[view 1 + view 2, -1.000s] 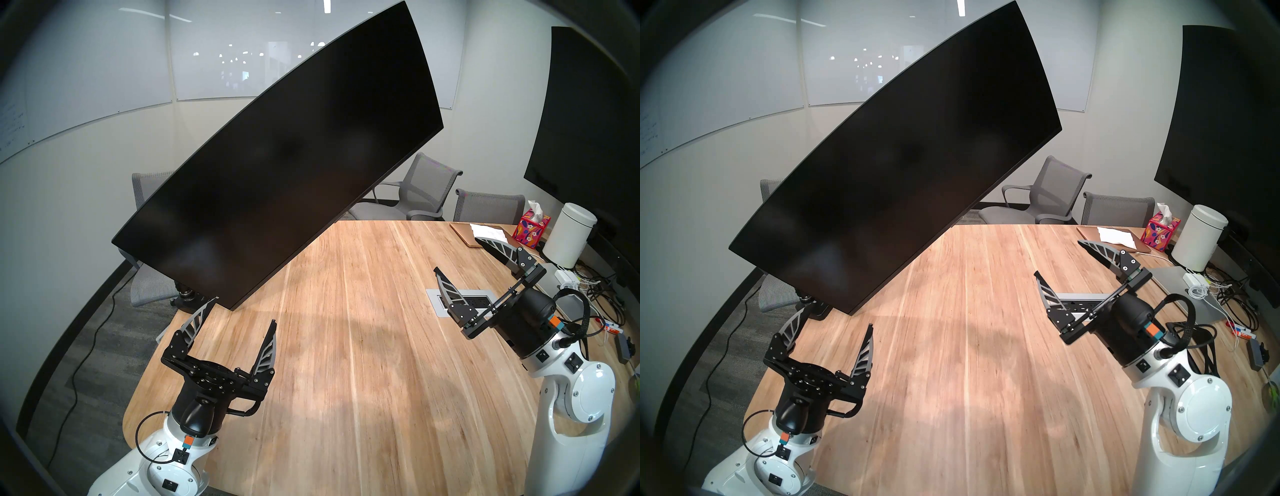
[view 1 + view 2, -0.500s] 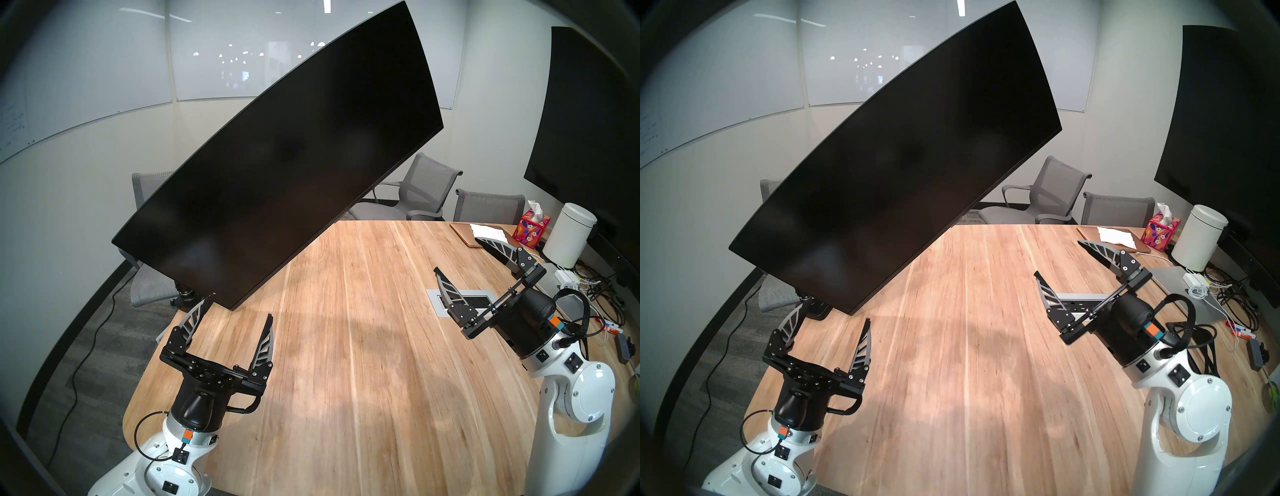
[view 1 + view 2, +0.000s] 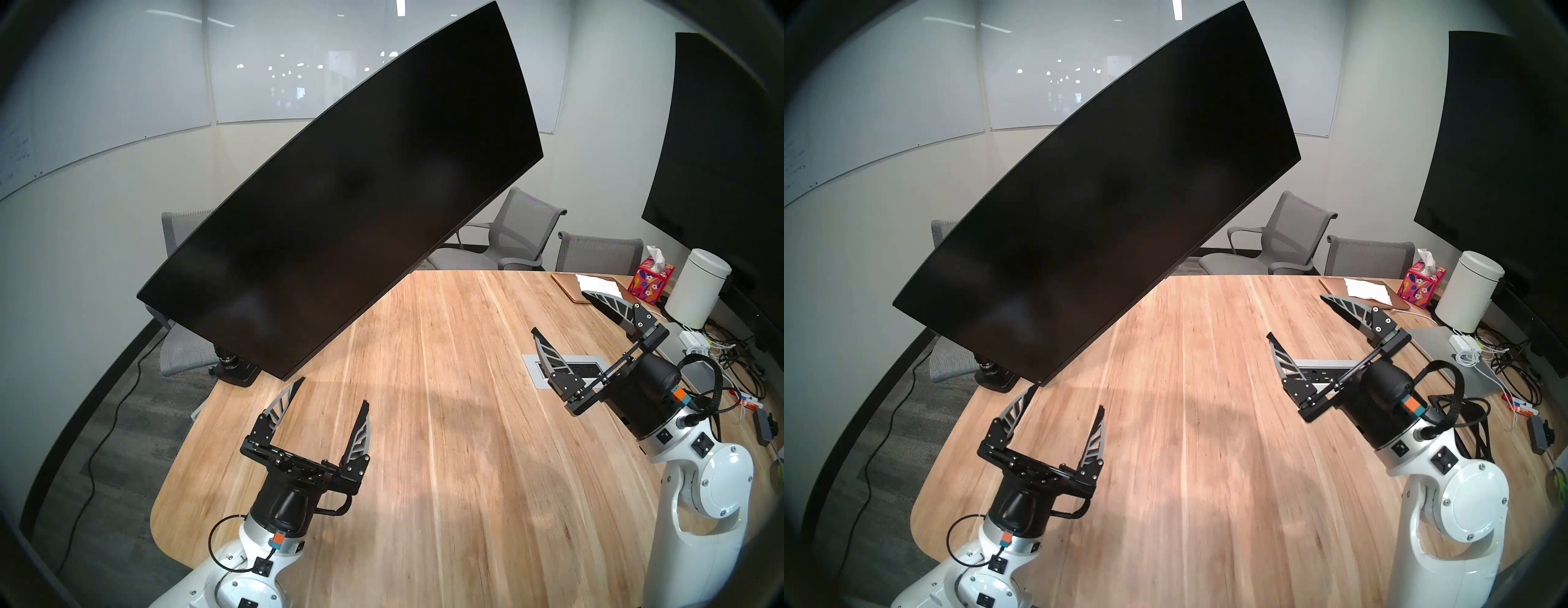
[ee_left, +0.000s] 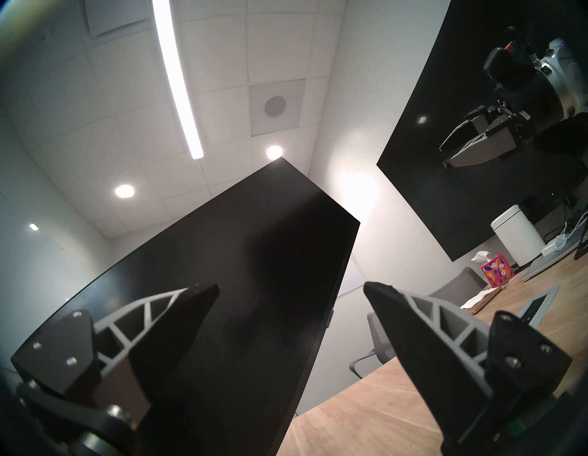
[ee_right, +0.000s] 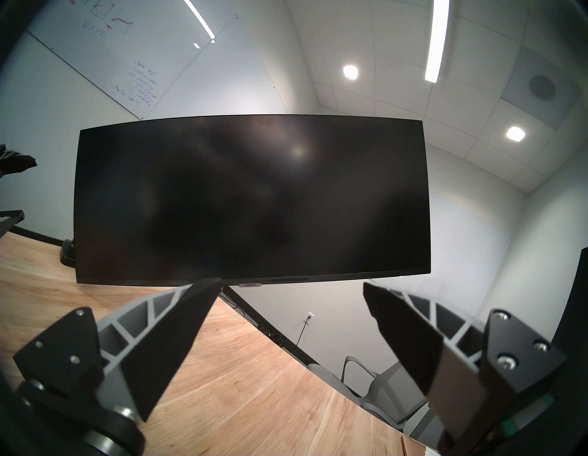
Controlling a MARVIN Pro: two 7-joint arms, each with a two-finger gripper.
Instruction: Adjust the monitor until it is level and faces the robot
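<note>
The monitor [image 3: 339, 204] is a wide curved black screen, dark, tilted steeply with its left end low near the table and its right end high. It also shows in the head right view [image 3: 1098, 204], the left wrist view [image 4: 238, 302] and the right wrist view [image 5: 251, 203]. Its clamp base [image 3: 235, 369] sits at the table's left edge. My left gripper [image 3: 334, 390] is open and empty just below and right of the monitor's low corner, fingers pointing up, not touching it. My right gripper [image 3: 560, 312] is open and empty over the table's right side, far from the monitor.
The wooden table [image 3: 445, 424] has a power box [image 3: 547, 369] set into it. A large flat wall screen [image 3: 721, 148] hangs at the right. A white canister [image 3: 698, 288], tissue box [image 3: 651, 278] and cables [image 3: 721, 352] crowd the right edge. Grey chairs [image 3: 522, 229] stand behind.
My left gripper has moved right, from just under the monitor's low corner to below and right of it, still open. The monitor and my right arm have not moved.
</note>
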